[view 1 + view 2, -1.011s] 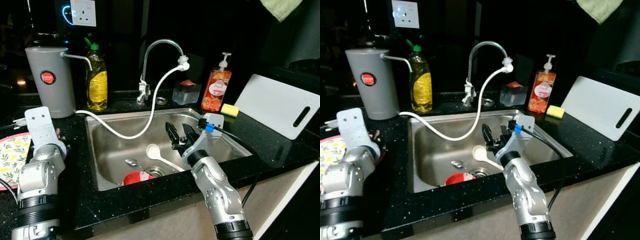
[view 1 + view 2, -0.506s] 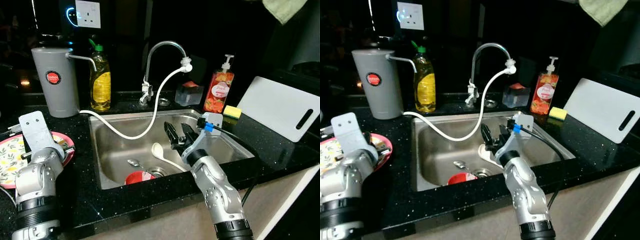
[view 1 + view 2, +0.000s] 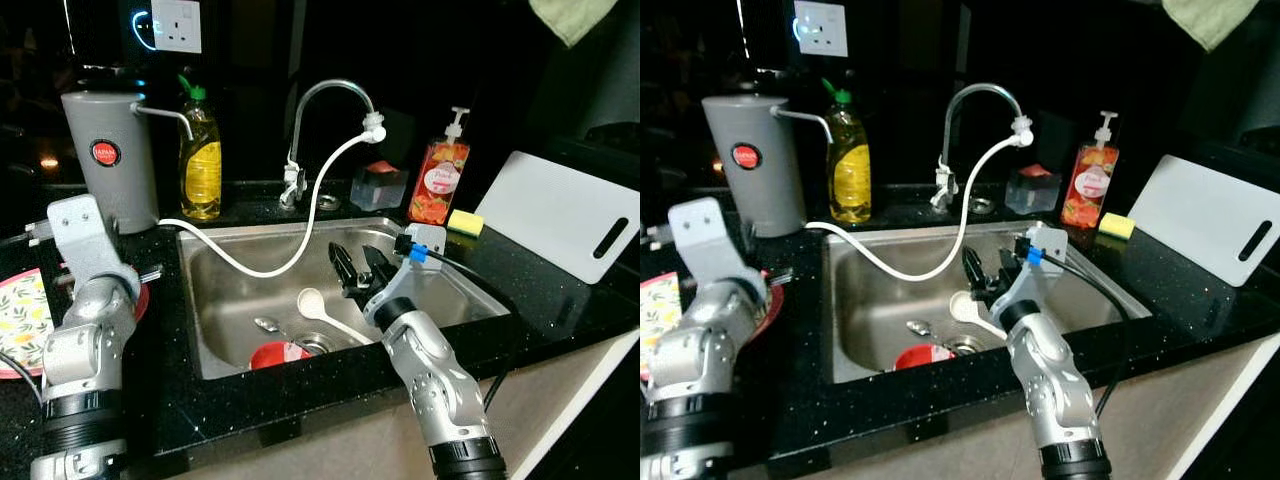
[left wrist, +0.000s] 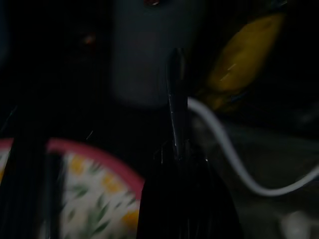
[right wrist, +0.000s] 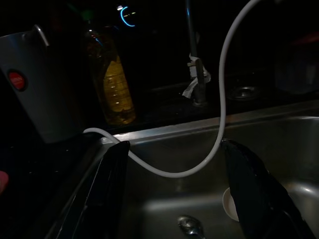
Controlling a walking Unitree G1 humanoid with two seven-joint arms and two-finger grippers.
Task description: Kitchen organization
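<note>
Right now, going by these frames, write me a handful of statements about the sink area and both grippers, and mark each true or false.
1. The right gripper hangs over the sink with its fingers open and empty. True.
2. A white spoon lies in the sink. True.
3. The left gripper is empty. False: it is shut on a thin metal utensil, above the floral plate.
4. The white cutting board lies in the sink. False: it leans on the counter to the sink's right.
5. The yellow soap bottle stands beside the grey canister. True.
</note>
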